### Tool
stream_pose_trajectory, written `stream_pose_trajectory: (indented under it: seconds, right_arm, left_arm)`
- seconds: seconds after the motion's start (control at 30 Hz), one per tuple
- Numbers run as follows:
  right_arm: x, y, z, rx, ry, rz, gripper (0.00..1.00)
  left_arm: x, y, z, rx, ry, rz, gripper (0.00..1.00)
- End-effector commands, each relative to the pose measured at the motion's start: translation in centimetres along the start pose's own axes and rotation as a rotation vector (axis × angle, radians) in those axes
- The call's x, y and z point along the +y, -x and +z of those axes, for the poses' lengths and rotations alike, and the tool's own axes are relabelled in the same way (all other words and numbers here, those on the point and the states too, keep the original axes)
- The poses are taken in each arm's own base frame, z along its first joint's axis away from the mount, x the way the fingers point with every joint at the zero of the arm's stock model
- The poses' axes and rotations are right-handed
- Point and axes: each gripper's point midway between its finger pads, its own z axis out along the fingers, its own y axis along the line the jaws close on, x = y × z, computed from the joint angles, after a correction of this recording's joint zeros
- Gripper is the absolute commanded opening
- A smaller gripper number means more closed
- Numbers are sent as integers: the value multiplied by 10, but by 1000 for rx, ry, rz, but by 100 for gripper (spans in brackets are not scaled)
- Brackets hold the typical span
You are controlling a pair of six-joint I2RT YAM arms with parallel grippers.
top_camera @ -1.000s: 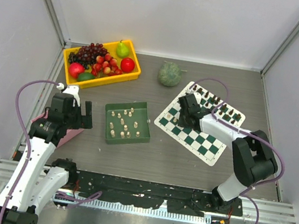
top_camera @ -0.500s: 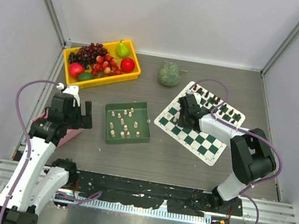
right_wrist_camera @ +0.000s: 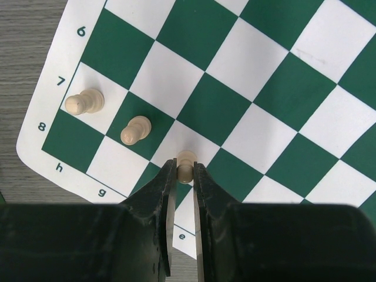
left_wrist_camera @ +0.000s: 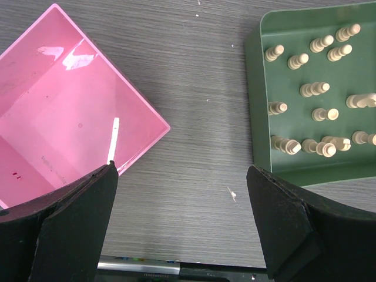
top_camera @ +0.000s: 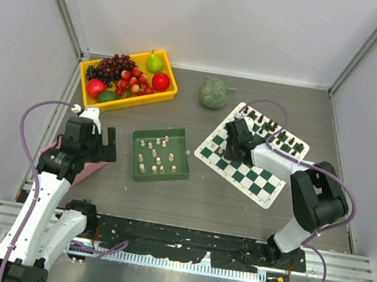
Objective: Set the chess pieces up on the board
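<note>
We see the right pincer (right_wrist_camera: 184, 170) clenched on a cream pawn (right_wrist_camera: 186, 157), its two fingers pressed against the pawn's sides. It holds the pawn upright over a white square near the lettered edge of the board (right_wrist_camera: 247, 89). Whether the pawn's base touches the mat, we cannot tell. Two more pawns (right_wrist_camera: 84, 103) stand in the same row, on the squares just beside it toward the corner. From above, the board (top_camera: 255, 182) lies on the table at the right, with dark pieces (top_camera: 278, 135) lined along its far edge. The rest of the cream pieces (left_wrist_camera: 315, 89) lie scattered in the green tray (left_wrist_camera: 262, 106) near the middle of the table. The left pincer (left_wrist_camera: 182, 173) is released, jaws spread wide, and hovers over bare table between the green tray and a pink bin (left_wrist_camera: 64, 111). It grasps nothing.
</note>
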Motion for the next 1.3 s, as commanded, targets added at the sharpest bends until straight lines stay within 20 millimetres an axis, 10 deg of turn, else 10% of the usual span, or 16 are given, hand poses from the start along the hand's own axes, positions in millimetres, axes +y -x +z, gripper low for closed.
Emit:
stream_pose_trajectory:
  seconds: [0.0,0.43,0.77,1.07,1.27]
  right_arm:
    - [2,14,-5,-45,5,22,14]
    - [5,18,-8,-51,17,17,32]
    - [14,70,-58,-181,66,2,55]
    - [137,96,-109,-221,356,-184,57]
    - [220,74,-86,-135,449,-271,53]
  left_arm:
    - [1,12,-5,-37,0,8,100]
    - [0,13,-5,-37,-4,9,100]
    - [0,13,-6,-42,-2,8,100]
    - [0,14,-6,-45,-3,9,100]
    - [2,14,-8,-52,5,8,100]
